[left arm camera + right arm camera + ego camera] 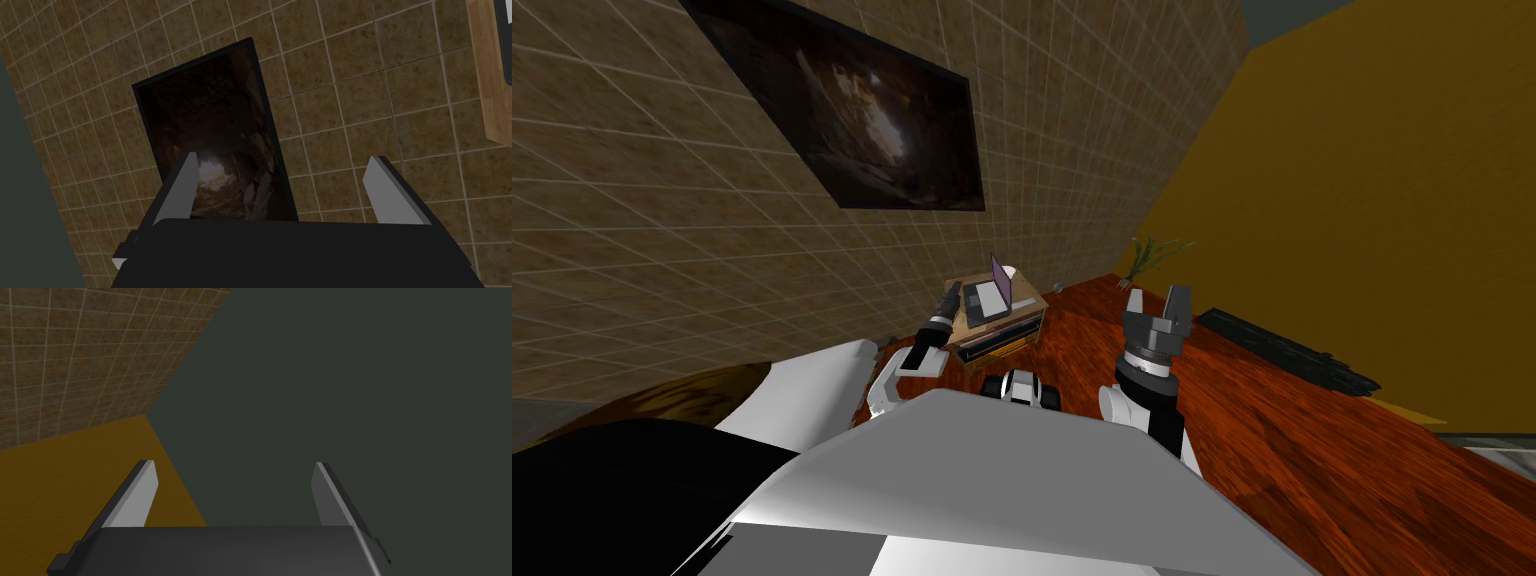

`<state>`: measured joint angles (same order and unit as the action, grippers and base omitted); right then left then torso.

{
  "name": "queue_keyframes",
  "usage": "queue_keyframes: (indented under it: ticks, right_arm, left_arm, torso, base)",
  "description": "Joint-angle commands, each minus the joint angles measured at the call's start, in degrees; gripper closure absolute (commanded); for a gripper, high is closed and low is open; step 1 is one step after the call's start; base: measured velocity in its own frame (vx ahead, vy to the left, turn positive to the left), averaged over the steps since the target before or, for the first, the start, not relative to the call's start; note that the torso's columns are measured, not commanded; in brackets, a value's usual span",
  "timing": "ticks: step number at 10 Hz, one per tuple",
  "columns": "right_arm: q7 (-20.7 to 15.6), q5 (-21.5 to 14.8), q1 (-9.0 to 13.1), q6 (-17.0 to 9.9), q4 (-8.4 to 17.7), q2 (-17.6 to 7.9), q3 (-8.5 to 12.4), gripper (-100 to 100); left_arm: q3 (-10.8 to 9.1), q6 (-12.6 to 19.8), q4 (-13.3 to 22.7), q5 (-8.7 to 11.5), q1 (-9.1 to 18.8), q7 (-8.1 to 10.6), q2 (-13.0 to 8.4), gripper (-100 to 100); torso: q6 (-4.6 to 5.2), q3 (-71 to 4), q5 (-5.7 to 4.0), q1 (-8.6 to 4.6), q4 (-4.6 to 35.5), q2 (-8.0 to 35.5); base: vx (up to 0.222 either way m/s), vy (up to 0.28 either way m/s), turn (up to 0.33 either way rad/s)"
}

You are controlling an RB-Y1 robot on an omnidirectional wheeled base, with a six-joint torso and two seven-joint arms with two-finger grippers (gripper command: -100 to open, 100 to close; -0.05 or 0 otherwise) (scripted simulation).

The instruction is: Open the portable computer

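The laptop (986, 299) sits on a small wooden table (1031, 297) against the tiled wall. Its grey base lies flat and its lid (1000, 281), with a purple screen, stands raised. My left gripper (951, 292) hovers just left of the laptop, at the table's left edge. In the left wrist view that gripper (280, 187) is open, with nothing between its fingers, and the table's edge (492, 80) lies off to one side. My right gripper (1157, 300) is held up to the right of the table, well clear of it. In its own view the right gripper (232, 490) stands open and empty.
The table has a dark lower shelf (999, 341). A potted plant (1150, 256) stands in the corner by the yellow wall. A long dark object (1287, 350) lies along that wall on the red-brown floor. A dark picture (857, 110) hangs on the tiled wall.
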<state>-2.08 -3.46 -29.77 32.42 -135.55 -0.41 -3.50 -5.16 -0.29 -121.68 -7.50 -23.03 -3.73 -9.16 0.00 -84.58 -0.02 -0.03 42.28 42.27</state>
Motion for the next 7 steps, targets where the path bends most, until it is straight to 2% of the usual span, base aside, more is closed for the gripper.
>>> queue_keyframes:
  ticks: [1, 4, 7]
  right_arm:
    - [0.00, 0.00, 0.00, 0.00, 0.00, 0.00, 0.00, 0]
    - [0.00, 0.00, 0.00, 0.00, 0.00, -0.01, 0.01, 0]
    - [0.00, 0.00, -0.01, 0.00, 0.00, -0.01, 0.01, 0]
  left_arm:
    - [-0.82, 2.44, 2.02, -0.93, 0.45, -1.87, 0.22, -100]
    - [-2.09, 5.07, 3.72, -1.91, 1.51, -3.37, 0.34, -100]
    - [-3.51, 6.83, 5.33, -2.92, 2.72, -4.46, 0.71, -100]
  torso:
    - [0.00, -0.03, -0.01, -0.05, -0.01, -0.06]
    - [-0.01, 0.03, 0.05, 0.20, 0.02, 0.04]
    - [0.00, -0.08, 0.03, 0.09, -0.04, -0.12]
  base:
    - [0.053, -0.261, 0.026]
    - [0.064, -0.225, 0.049]
    - [0.121, -0.200, 0.088]
